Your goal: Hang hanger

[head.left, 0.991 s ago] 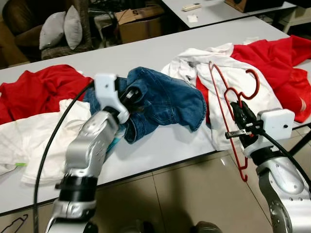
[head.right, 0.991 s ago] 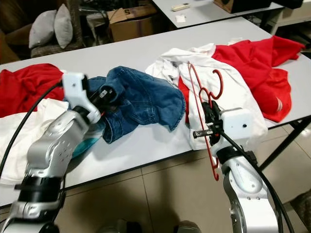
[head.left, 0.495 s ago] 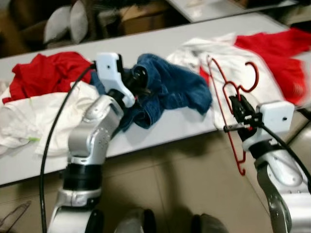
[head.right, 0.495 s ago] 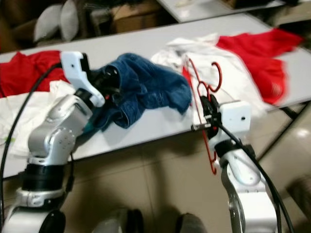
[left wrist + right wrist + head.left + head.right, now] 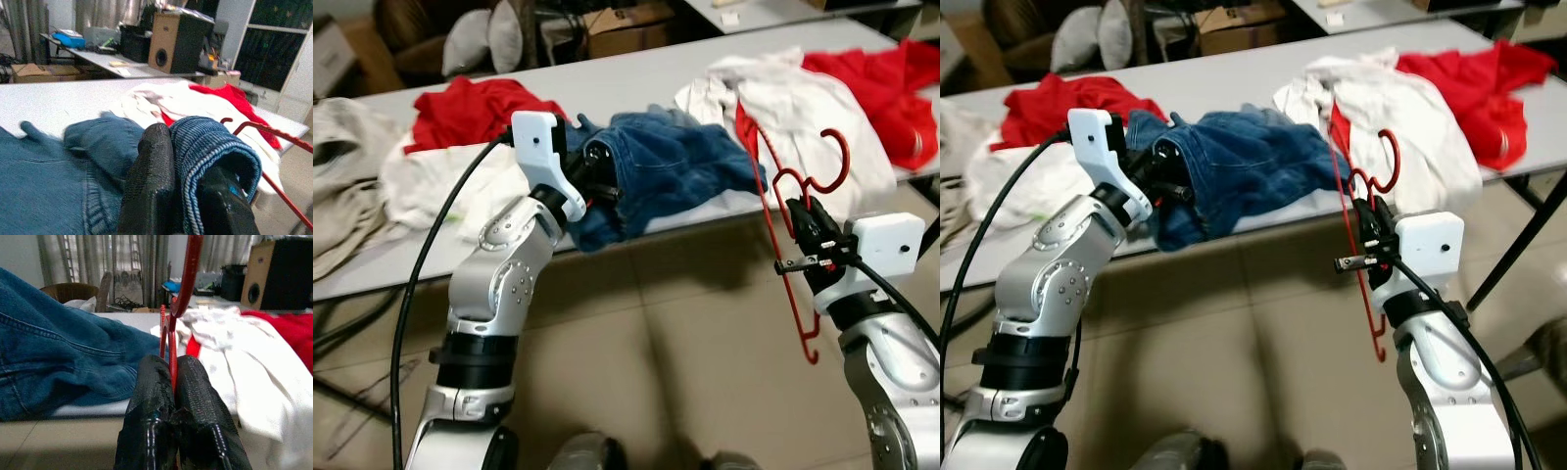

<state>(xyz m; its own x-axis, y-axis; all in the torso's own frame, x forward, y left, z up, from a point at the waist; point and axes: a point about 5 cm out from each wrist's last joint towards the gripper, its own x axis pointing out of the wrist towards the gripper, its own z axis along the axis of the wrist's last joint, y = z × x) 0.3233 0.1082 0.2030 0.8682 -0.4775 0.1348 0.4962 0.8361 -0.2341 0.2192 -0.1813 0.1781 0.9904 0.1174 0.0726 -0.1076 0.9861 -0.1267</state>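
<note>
Red hanger (image 5: pixel 781 196) clamped upright in right end effector (image 5: pixel 808 227), off the worktop (image 5: pixel 636 78) edge | left end effector (image 5: pixel 597 176) clamped on jeans (image 5: pixel 675 162)

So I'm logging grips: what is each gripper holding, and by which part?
Right gripper is shut on the red hanger, near its neck below the hook. Left gripper is shut on the jeans, on a folded denim edge.

A lived-in workroom or home studio: long white tables (image 5: pixel 636 83) piled with laundry, a wooden-cased loudspeaker (image 5: pixel 172 41), an open cardboard box (image 5: pixel 626 27), grey cushions (image 5: pixel 489 39) on a wicker chair, curtained windows (image 5: pixel 122 269), beige tiled floor (image 5: pixel 666 362).
</note>
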